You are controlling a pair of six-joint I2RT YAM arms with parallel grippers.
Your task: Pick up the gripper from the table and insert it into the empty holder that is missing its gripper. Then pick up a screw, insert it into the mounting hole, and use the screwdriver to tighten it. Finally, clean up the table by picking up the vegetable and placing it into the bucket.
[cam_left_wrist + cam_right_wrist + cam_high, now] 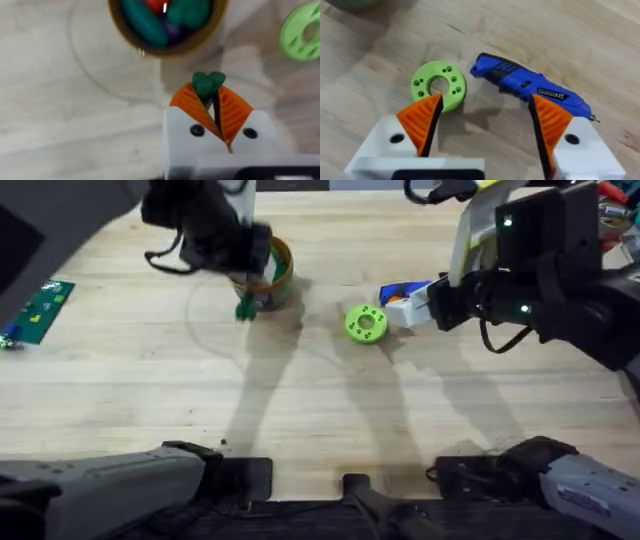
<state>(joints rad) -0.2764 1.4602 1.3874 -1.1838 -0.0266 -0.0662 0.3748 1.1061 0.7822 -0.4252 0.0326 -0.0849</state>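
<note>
The table (330, 410) is pale planked wood, bare across its near half, with faint curved marks around the bucket (268, 275). At its left edge lies a green circuit board (38, 310), partly cut off, and the far right corner holds a clutter of parts too blurred to name. The left arm rises close under the overhead camera, large and dark, and covers part of the bucket's rim. The left pincer (216, 107) hangs just beside the bucket, its orange pads (192, 107) pressed together on the vegetable (208, 83), whose dark-green tip sticks out past them above the table and just outside the yellow-orange rim. The bucket already holds several toy pieces, teal, red and green, their shapes hard to make out. The right pincer (485, 117) is spread wide and holds nothing, hovering over the table with one pad (422, 120) near the green disc (439, 86) and the other above the blue screwdriver (530, 85). Disc and screwdriver lie close together but apart, right of the bucket.
</note>
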